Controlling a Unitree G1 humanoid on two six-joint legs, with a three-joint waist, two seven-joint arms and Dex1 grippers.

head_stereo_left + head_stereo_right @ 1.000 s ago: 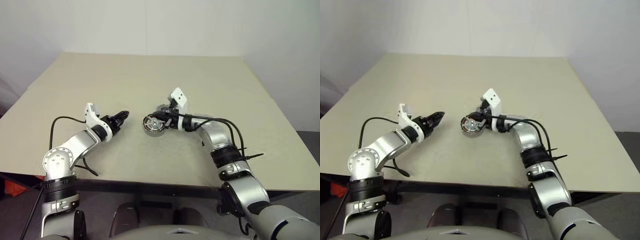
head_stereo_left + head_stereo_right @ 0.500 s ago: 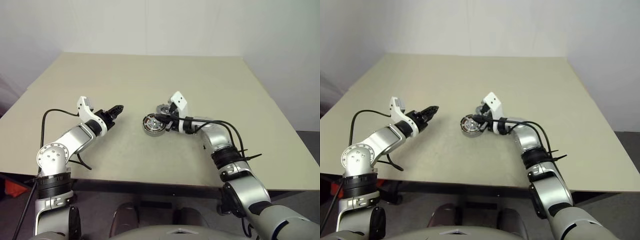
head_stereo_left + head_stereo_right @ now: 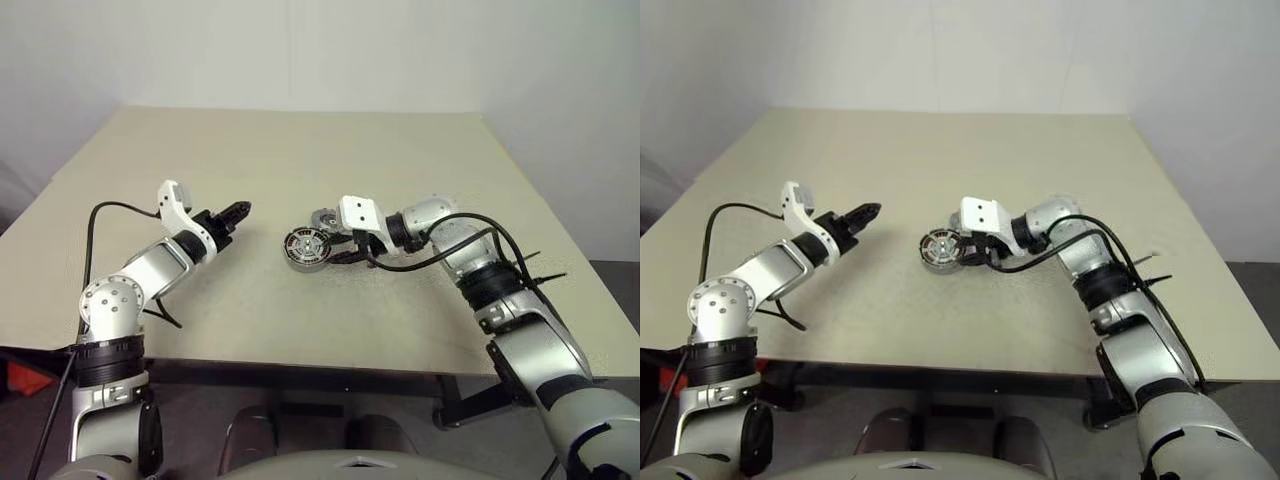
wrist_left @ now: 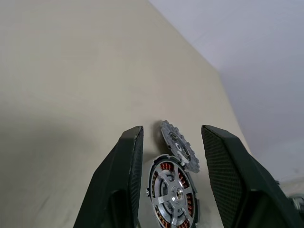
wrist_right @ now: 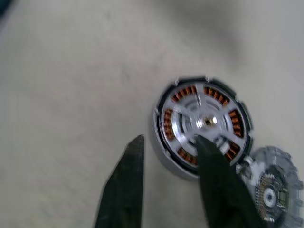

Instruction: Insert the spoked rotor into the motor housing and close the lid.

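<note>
The motor housing [image 3: 304, 248] lies flat on the table, a dark-rimmed puck with copper windings. The spoked rotor [image 5: 207, 121] appears seated in it, its silver spokes lying across the windings. The lid [image 3: 323, 218], a grey disc with cut-outs, lies on the table touching the housing's far side. My right gripper [image 3: 338, 254] hovers just right of the housing, open and empty; in the right wrist view one finger [image 5: 213, 171] overlaps the housing's edge. My left gripper [image 3: 238, 210] is open and empty, raised to the left of the housing and pointing at it.
The beige table [image 3: 300, 140] stretches wide around the parts. Black cables hang from both forearms, one loop [image 3: 440, 255] beside the right wrist. A pale wall stands behind the table's far edge.
My right gripper has opened, let go at the housing and drawn back to the right, with its wrist rolled. The left gripper has risen a little. Housing and lid stay put.
</note>
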